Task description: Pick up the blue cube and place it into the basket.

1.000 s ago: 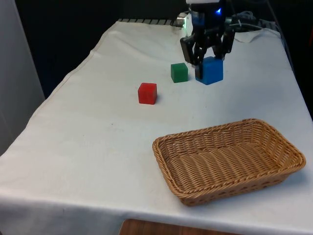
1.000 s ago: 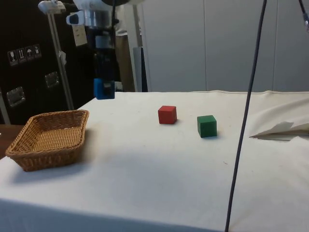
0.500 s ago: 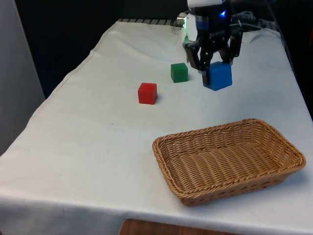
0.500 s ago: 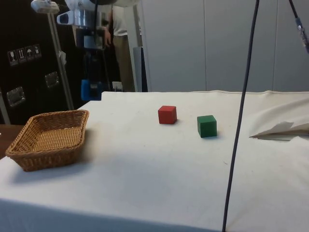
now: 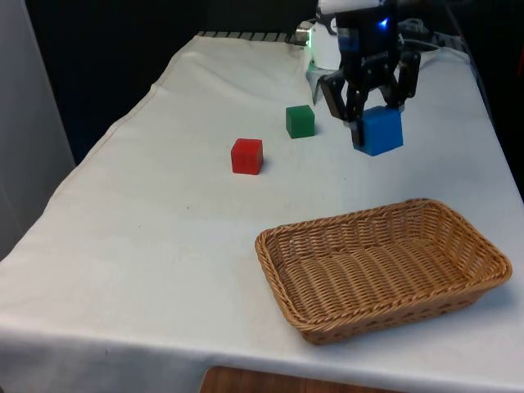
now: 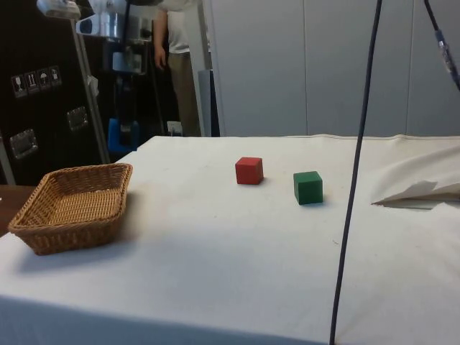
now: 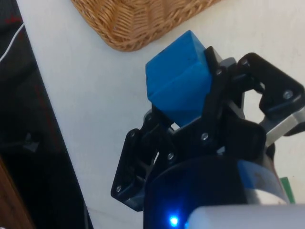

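Note:
My gripper (image 5: pixel 372 123) is shut on the blue cube (image 5: pixel 378 131) and holds it in the air above the cloth, beyond the far rim of the wicker basket (image 5: pixel 385 266). From the side the blue cube (image 6: pixel 119 134) hangs over the table, higher than the basket (image 6: pixel 72 205). In the wrist view the cube (image 7: pixel 178 83) sits pinched between the two black fingers (image 7: pixel 217 90), with the basket's rim (image 7: pixel 138 21) a short way off.
A green cube (image 5: pixel 300 121) and a red cube (image 5: pixel 246 155) rest on the cloth towards the front view's left of the gripper. A black cable (image 6: pixel 356 172) hangs down across the side view. A person (image 6: pixel 180 65) stands behind the table.
The gripper has carried the blue cube towards the front view's right and nearer to the basket, away from the green cube. The other cubes and the basket stay put.

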### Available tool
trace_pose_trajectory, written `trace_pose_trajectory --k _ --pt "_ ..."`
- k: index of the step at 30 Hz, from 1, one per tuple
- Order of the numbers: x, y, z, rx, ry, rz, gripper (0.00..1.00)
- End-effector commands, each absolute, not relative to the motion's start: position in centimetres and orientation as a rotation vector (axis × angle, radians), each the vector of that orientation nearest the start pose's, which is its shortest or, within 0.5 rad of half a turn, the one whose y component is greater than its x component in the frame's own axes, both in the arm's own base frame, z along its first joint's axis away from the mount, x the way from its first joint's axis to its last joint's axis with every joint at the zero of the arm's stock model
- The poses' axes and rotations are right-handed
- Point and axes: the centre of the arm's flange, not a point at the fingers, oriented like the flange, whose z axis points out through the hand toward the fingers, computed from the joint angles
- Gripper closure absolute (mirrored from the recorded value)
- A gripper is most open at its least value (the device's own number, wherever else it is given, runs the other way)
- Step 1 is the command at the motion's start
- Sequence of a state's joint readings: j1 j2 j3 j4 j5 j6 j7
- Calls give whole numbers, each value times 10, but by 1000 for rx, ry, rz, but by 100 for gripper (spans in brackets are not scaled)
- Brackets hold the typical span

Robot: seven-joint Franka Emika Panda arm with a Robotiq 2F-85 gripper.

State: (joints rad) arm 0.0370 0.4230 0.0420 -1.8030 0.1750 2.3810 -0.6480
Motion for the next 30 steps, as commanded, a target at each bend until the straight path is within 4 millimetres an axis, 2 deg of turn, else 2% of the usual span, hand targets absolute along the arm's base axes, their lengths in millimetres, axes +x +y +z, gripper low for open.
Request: trace_pose_trajectory --k 1,18,30 --pt "665 54 326 -2905 -890 -284 98" --pt "690 71 320 -2925 -805 -312 98" --pt "711 82 292 -2958 -723 -298 98"
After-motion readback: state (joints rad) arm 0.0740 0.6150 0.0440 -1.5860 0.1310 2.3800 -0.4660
